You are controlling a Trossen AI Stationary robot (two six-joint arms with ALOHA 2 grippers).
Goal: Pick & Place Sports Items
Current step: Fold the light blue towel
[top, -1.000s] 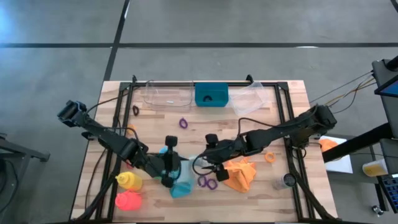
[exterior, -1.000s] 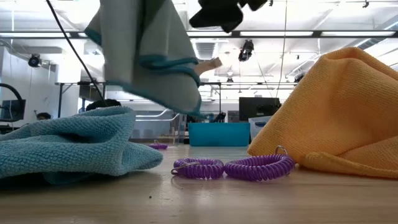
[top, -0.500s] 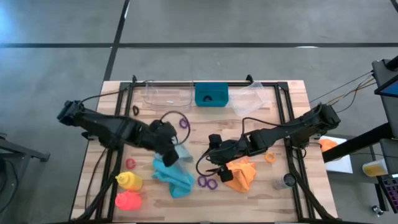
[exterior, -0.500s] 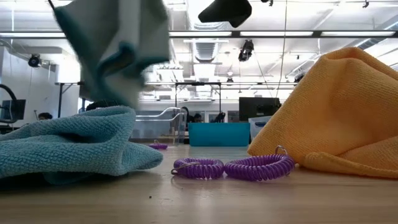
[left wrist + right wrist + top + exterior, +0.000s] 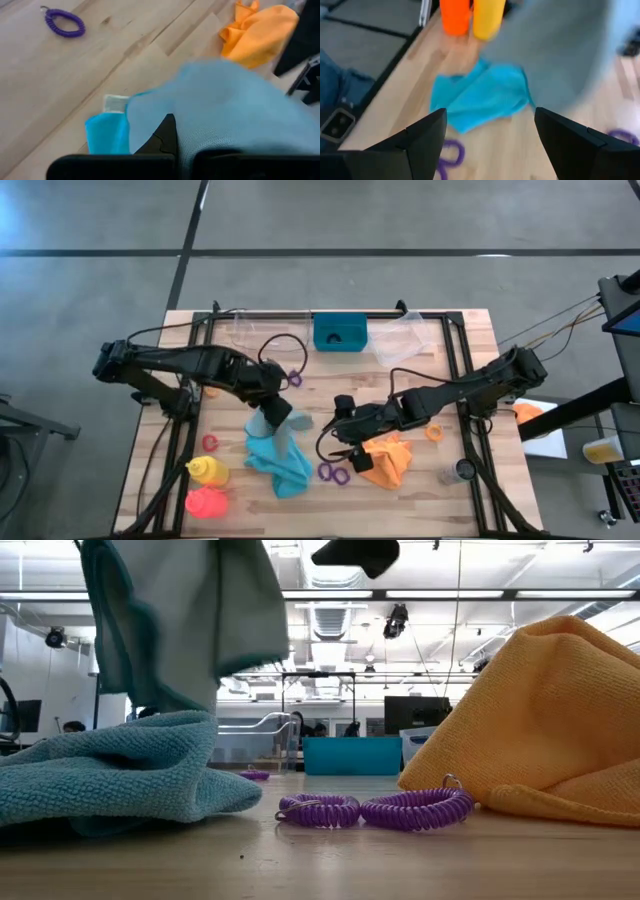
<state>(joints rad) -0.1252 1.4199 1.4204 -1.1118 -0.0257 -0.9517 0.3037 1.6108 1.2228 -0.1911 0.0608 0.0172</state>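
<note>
Wooden slat table on a grey concrete floor, black frame rails along its sides. At the far edge: teal rectangular bin, flanked by two clear plastic trays. Left gripper, over the table's middle, clamped on a pale blue cloth that hangs clear of the wood; in the low view this cloth drapes down from above. Beneath and just in front of it, a teal cloth lies crumpled on the table. Right gripper, fingers spread wide and holding nothing, hovers between the teal cloth and an orange cloth, which lies heaped beside it. Paired purple rings rest on the wood in front of that gripper, between the two lying cloths and touching neither. One more purple ring lies near the far trays. Red ring near the left rail; orange ring near the right rail. Yellow bottle and pink-red bottle lie side by side at the near left corner.
</note>
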